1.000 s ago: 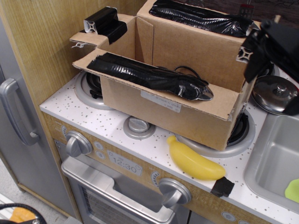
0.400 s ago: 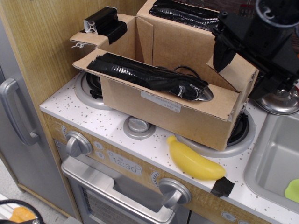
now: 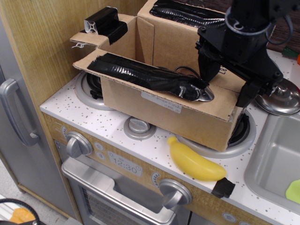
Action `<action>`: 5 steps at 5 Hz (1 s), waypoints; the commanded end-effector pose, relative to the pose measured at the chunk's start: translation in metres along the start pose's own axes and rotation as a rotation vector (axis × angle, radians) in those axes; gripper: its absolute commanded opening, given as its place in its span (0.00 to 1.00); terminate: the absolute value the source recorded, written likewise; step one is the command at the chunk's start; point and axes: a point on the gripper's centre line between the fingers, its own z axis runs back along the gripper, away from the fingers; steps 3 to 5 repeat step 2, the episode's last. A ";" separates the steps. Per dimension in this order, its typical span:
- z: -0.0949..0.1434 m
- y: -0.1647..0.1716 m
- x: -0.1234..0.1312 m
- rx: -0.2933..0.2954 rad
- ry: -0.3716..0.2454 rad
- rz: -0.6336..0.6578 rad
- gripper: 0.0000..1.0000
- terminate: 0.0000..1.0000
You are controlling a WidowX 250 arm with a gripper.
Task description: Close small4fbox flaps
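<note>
The small4fbox (image 3: 187, 119) is a brown cardboard box standing on the toy stove, with a white label (image 3: 161, 101) on its front side. The front long flap (image 3: 150, 77) lies outward with its black bundle on top. The back long flap (image 3: 197, 16) is folded outward. The left short flap (image 3: 105, 23) with its black-taped block is folded out. My black gripper (image 3: 226, 80) is over the box's right end, its fingers spread wide, pressing on the right short flap, which is mostly hidden beneath it. It holds nothing.
A yellow banana (image 3: 194, 161) and a small black block (image 3: 223, 187) lie at the counter's front edge. A metal pot lid (image 3: 281, 96) sits to the right of the box, the sink (image 3: 276, 159) beyond it. A wooden panel (image 3: 42, 42) stands left.
My gripper has moved left and down from the right edge onto the box's right end. The right short flap has tipped inward under it. The other flaps have not moved.
</note>
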 end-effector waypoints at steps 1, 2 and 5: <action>0.006 0.010 0.001 -0.041 -0.073 -0.002 1.00 0.00; 0.007 0.006 0.000 -0.041 -0.050 0.021 1.00 1.00; 0.007 0.006 0.000 -0.041 -0.050 0.021 1.00 1.00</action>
